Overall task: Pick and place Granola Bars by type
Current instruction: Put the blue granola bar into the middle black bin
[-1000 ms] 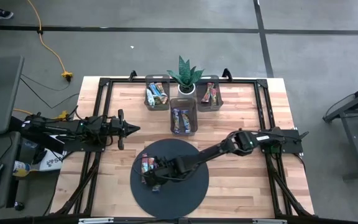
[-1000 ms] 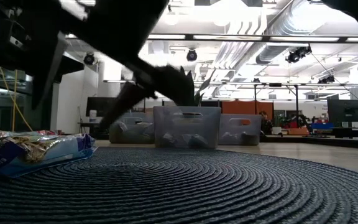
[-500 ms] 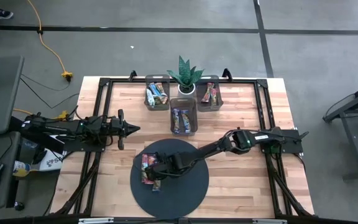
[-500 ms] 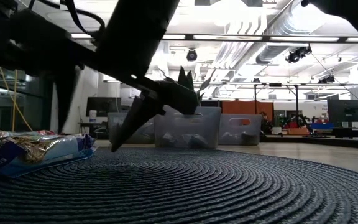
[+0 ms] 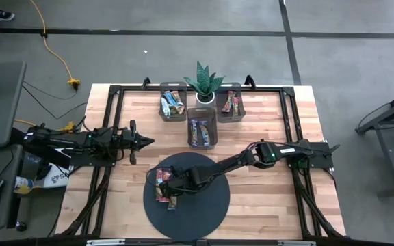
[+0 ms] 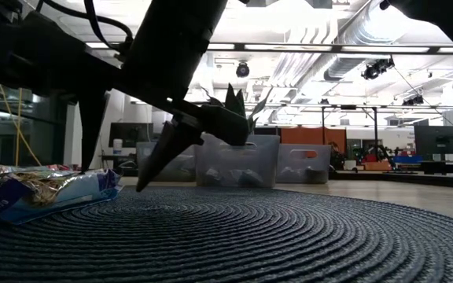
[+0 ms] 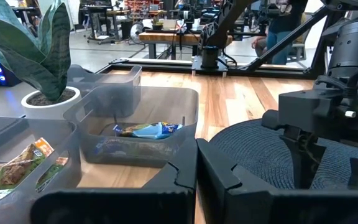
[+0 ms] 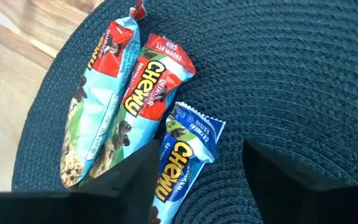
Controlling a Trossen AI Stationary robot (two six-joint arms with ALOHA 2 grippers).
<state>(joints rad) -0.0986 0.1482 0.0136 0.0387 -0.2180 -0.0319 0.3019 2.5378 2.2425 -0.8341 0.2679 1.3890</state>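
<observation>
Three Granola Bars lie side by side on the left part of the dark round mat point(image 5: 200, 205): two red and light-blue ones point(image 8: 98, 106) point(image 8: 154, 84) and a blue one point(image 8: 185, 134). The same bars point(image 5: 161, 184) show in the high view. My right gripper point(image 8: 201, 149) slants down over them, open, with the blue bar between its fingers. Its fingertips point(image 6: 144, 182) hover above the mat. My left gripper point(image 5: 142, 141) waits shut at the table's left side. My right gripper comes at the blue bar slanting down from the table's right side, its fingers along the bar's long edges. One finger point(image 8: 129, 177) stands at the edge next to the middle red bar. Whether it touches the wrapper I cannot tell.
Three translucent grey bins point(image 5: 173, 104) point(image 5: 202, 128) point(image 5: 232, 102) with bars in them stand at the far middle of the table. A potted plant point(image 5: 204, 83) stands between the two far bins. Bare wood lies to the right of the mat.
My right gripper has gone a little toward the table's right edge and down toward the mat. Its fingers now stand slightly closer together. The bars have not moved.
</observation>
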